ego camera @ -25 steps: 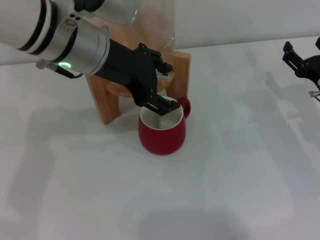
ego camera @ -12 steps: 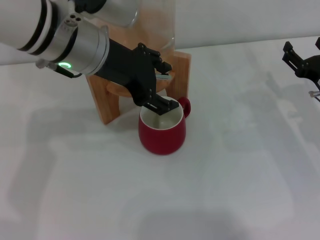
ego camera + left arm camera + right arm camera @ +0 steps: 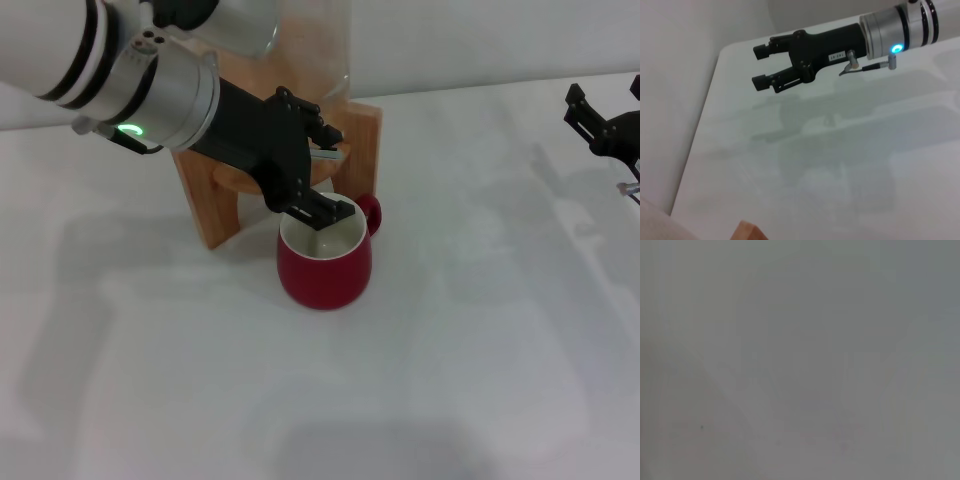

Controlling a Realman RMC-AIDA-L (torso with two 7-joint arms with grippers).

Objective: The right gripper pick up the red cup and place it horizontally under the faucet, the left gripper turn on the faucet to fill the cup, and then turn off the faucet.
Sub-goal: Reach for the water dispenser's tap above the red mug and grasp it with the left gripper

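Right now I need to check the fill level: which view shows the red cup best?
Head view: the red cup stands upright and whole below the faucet, left gripper over its rim. Neither wrist view shows it.

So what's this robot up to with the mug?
The left gripper is reaching in at the faucet on the wooden stand. The red cup sits upright on the table just below it. The right gripper waits off to the side, holding nothing.
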